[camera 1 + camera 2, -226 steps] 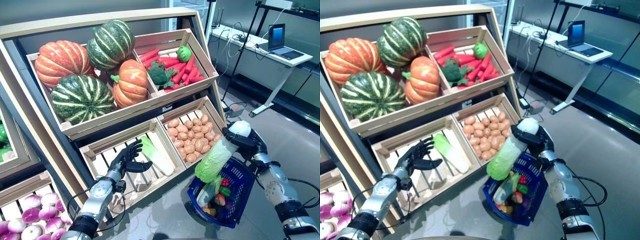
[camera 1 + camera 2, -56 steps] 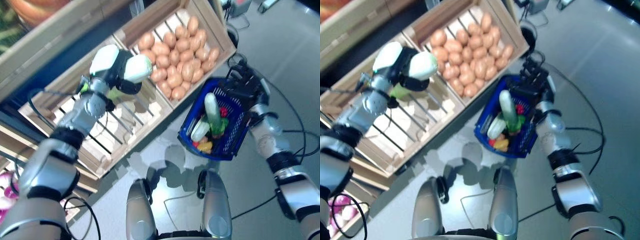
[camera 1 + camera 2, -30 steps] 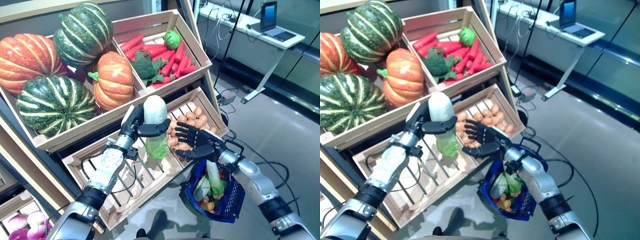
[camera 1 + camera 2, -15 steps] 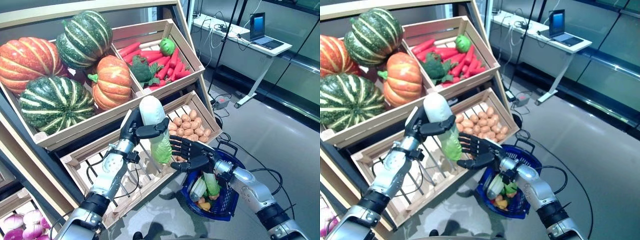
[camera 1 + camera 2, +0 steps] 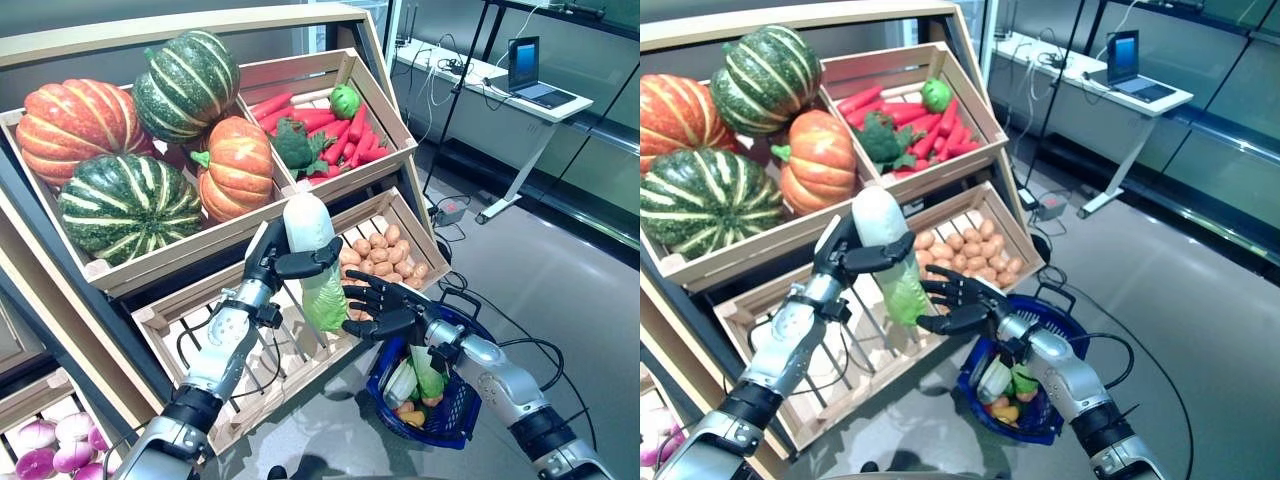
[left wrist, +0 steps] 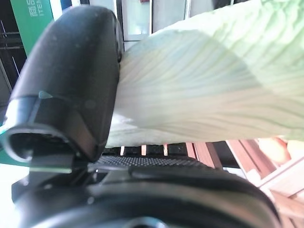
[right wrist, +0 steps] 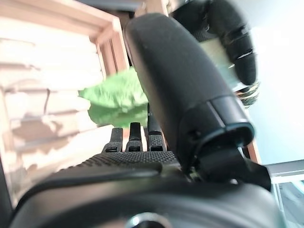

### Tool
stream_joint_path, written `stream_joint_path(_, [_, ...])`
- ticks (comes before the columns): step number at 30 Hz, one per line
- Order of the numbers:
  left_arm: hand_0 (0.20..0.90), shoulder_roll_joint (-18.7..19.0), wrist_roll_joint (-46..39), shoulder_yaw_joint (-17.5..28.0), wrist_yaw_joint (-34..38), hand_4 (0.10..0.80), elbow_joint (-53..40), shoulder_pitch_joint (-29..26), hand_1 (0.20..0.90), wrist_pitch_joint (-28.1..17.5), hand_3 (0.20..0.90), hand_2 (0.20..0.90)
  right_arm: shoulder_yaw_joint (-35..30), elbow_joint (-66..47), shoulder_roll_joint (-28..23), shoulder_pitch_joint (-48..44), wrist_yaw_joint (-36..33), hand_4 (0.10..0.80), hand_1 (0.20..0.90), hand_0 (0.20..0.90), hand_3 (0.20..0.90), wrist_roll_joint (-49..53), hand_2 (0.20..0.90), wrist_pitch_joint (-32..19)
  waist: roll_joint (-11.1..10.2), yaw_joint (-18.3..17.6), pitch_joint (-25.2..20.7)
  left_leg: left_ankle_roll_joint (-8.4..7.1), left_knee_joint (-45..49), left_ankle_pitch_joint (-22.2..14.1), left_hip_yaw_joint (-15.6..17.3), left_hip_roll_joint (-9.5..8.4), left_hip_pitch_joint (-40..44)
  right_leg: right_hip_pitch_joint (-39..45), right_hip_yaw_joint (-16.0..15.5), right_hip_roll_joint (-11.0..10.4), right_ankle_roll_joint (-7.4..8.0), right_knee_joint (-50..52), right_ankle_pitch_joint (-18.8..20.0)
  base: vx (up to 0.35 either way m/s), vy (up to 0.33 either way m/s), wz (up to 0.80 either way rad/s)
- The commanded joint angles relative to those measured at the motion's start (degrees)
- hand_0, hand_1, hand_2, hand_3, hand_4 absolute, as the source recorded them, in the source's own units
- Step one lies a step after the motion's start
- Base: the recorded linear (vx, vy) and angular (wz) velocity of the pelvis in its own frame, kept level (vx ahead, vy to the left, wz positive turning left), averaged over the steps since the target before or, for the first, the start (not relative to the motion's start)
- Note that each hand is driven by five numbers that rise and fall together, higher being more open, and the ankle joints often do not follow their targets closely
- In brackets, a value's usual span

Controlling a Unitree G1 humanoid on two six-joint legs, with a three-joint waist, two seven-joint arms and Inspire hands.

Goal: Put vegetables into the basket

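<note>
My left hand [image 5: 266, 262] is shut on a long cabbage [image 5: 312, 262] with a white stalk and a green leafy end, and holds it upright in front of the stand's lower crates. It also shows in the left wrist view [image 6: 199, 85], pressed against the thumb [image 6: 71, 80]. My right hand [image 5: 388, 312] is open with its fingers spread, just beside the cabbage's green end, close to touching it. The blue basket [image 5: 462, 405] stands on the floor below my right forearm. Another cabbage [image 5: 428, 372] and small coloured vegetables lie in it.
The wooden stand [image 5: 150, 265] with slanted crates rises close on the left and ahead. A slatted lower crate [image 5: 290, 350] sits right behind the held cabbage. Grey floor [image 5: 560, 290] opens to the right. A desk with a laptop [image 5: 525, 60] stands far right.
Since 7.5 s ago the first cabbage has gone from my right hand into the basket, and my left hand has lifted a second one from the crate. In the last second my right hand has closed in beside it.
</note>
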Motion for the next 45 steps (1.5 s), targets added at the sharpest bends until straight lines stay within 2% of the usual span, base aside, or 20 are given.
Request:
stream_joint_path(1, [0.3, -4.53, -3.53, -0.95, -2.27, 0.4, -5.86, -5.94, 0.3, -7.58, 0.3, 0.3, 2.03, -5.39, 2.98, -7.97, -4.55, 0.8, 0.9, 0.9, 0.9, -0.46, 0.9, -5.06, 1.57, 0.27, -3.71, 1.25, 0.08, -5.07, 0.77, -0.83, 1.39, -0.96, 1.65, 2.28, -4.12, 0.33, 1.15, -0.007, -0.002, 0.04])
stream_joint_path(5, [0.3, -6.75, -6.04, -1.59, -1.42, 0.4, -6.35, -5.87, 0.3, -9.46, 0.3, 0.3, 2.79, -3.06, 5.41, -9.52, -9.67, 0.8, 0.9, 0.9, 0.9, -3.17, 0.9, -4.94, 1.5, 0.69, -3.58, 1.23, 0.08, -5.28, 0.61, -0.81, 1.76, -0.52, 1.26, 2.16, -4.21, 0.34, 1.16, -0.002, -0.001, 0.02])
stream_joint_path(7, [0.3, -8.01, -6.18, -2.2, 0.09, 0.4, -7.86, -5.6, 0.3, -10.81, 0.3, 0.3, 2.61, -1.28, 7.2, -10.88, -15.22, 0.8, 0.9, 0.9, 0.9, -5.37, 0.9, -5.8, 1.45, 1.16, -3.61, 1.22, 0.08, -5.4, 0.39, -0.81, 1.92, -0.23, 0.97, 2.04, -4.29, 0.32, 1.19, 0.0, 0.0, 0.0])
stream_joint_path(19, [0.3, -9.48, -8.62, -4.42, -1.11, 0.4, -10.32, -7.06, 0.3, -10.21, 0.3, 0.3, 3.18, 2.43, 10.73, -15.18, -19.12, 0.8, 0.9, 0.9, 0.9, -8.09, 0.9, -3.47, 1.37, 2.39, -3.02, 1.13, 0.08, -5.68, -0.98, -0.93, 2.35, 0.56, 0.27, 1.77, -4.55, 0.54, 1.02, -0.003, 0.004, 0.06])
stream_joint_path(25, [0.3, -9.72, -8.5, -5.38, -2.23, 0.4, -11.74, -6.98, 0.3, -10.08, 0.3, 0.3, 3.56, 4.46, 10.93, -15.86, -20.13, 0.8, 0.9, 0.9, 0.9, -13.65, 0.9, -2.04, 1.25, 2.62, -3.48, 1.02, 0.08, -5.84, -1.22, -0.84, 2.42, 0.73, 0.25, 1.64, -4.46, 0.43, 0.92, 0.021, 0.0, 0.05])
stream_joint_path(34, [0.3, -9.6, -6.38, -6.62, 0.33, 0.4, -13.98, -8.66, 0.3, -9.82, 0.3, 0.3, 4.19, 7.2, 10.8, -19.05, -30.8, 0.8, 0.9, 0.9, 0.9, -29.61, 0.9, 0.73, 1.52, 2.69, -3.09, 1.15, 0.08, -5.91, -1.7, -0.92, 2.24, 0.38, 0.9, 1.6, -4.47, 0.51, 0.96, 0.001, 0.0, 0.0])
stream_joint_path(38, [0.3, -9.55, -6.53, -6.56, 1.03, 0.4, -14.58, -8.3, 0.3, -9.67, 0.3, 0.3, 3.89, 6.71, 11.19, -19.16, -35.99, 0.8, 0.9, 0.9, 0.9, -32.54, 0.9, 1.74, 1.73, 2.78, -2.98, 1.23, 0.08, -5.97, -1.96, -0.98, 2.18, 0.3, 1.11, 1.57, -4.46, 0.54, 0.94, 0.0, 0.0, 0.0])
stream_joint_path(45, [0.3, -9.9, -7.02, -6.18, 1.61, 0.4, -14.8, -7.59, 0.3, -10.09, 0.3, 0.3, 3.16, 5.73, 12.93, -17.84, -42.64, 0.8, 0.9, 0.9, 0.9, -33.23, 0.9, 0.47, 2.12, 2.96, -2.71, 1.39, 0.08, -6.1, -2.19, -1.01, 2.15, 0.24, 1.17, 1.41, -4.48, 0.57, 0.84, -0.001, 0.001, 0.01])
